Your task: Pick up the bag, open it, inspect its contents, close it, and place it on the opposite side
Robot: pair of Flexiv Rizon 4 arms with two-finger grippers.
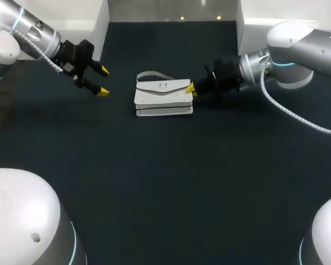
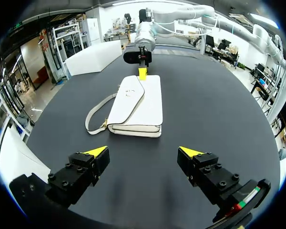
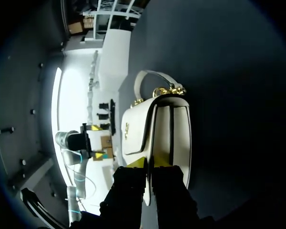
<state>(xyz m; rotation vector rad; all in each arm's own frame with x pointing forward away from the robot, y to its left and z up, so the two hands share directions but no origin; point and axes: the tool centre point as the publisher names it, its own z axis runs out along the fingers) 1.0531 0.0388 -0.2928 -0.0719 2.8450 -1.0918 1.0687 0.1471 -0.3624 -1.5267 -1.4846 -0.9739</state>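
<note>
A white handbag lies flat in the middle of the dark table, flap closed, its strap looped at the far side. My right gripper is at the bag's right end, fingers nearly together. In the right wrist view the right gripper pinches the thin edge of the flap on the bag. My left gripper hangs open to the left of the bag, well apart from it. From the left wrist, the left gripper has the bag ahead of it, with the right gripper at the bag's far end.
White blocks stand at the back left and back right of the table. My arms' rounded white bases fill the front corners. Dark tabletop stretches in front of the bag.
</note>
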